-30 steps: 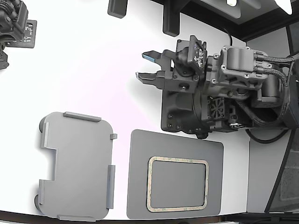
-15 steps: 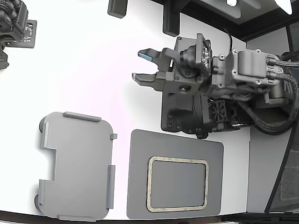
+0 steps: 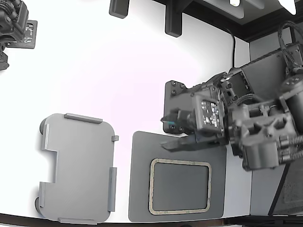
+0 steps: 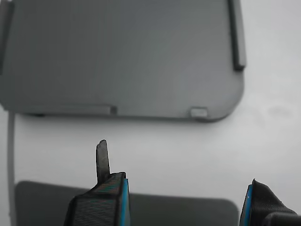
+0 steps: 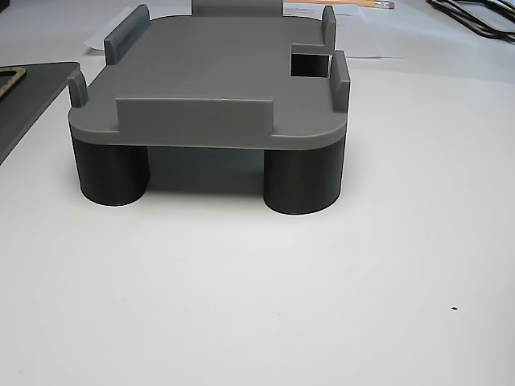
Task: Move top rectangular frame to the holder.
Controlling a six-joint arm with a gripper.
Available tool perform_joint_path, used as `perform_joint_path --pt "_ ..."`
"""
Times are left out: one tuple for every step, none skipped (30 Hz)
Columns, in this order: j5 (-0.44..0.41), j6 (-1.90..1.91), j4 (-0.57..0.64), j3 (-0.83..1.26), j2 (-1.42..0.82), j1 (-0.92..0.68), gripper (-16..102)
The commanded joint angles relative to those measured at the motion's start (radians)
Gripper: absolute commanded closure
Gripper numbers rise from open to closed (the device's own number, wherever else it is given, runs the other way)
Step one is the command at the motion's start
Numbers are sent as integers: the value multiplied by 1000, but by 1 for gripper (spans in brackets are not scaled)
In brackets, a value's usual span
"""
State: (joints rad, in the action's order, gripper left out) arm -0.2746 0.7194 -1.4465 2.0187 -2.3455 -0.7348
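Observation:
The tan rectangular frame [image 3: 180, 186] lies flat on the dark grey mat [image 3: 142, 198] at the exterior view's lower middle. A corner of the frame shows in the other view [image 5: 8, 80]. The light grey holder [image 3: 78, 168] stands to the mat's left in the exterior view, empty; it also shows in the wrist view [image 4: 122, 56] and on round feet in the other view [image 5: 217, 72]. My gripper [image 3: 169, 132] is open and empty, above the mat's far edge, just beyond the frame. Its blue-edged fingertips [image 4: 110, 197] frame the wrist view.
A black base block [image 3: 177, 101] sits behind the gripper. A second dark arm [image 3: 14, 28] rests at the exterior view's top left. Two black posts [image 3: 173, 21] stand at the table's far edge. The table's near edge runs close below the mat.
The gripper has swung down from the table's upper middle to just above the mat's far edge, turning as it came. Its jaws stay open. Frame and holder have not moved.

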Motion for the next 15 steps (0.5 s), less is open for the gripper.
perform_joint_path --pt "52 175 -95 -31 6 -149 -14" --pt "74 195 -106 -18 9 -170 -14" --pt "98 215 -115 -6 15 -190 -14" --pt "126 233 -124 3 28 -206 -14" --pt "144 250 -130 8 44 -224 -14" --pt "153 264 -137 9 66 -242 -14" --pt "153 276 -138 14 86 -261 -14" --pt "156 287 -138 17 107 -278 -14" --pt "163 296 -138 21 132 -290 -14" --pt "170 304 -138 25 156 -301 -14" --pt "186 308 -138 26 181 -304 -14" --pt "195 313 -138 26 202 -307 -14" --pt "198 316 -138 28 221 -311 -14" --pt "201 325 -129 38 229 -318 -14" --pt "201 341 -114 57 227 -322 -14"
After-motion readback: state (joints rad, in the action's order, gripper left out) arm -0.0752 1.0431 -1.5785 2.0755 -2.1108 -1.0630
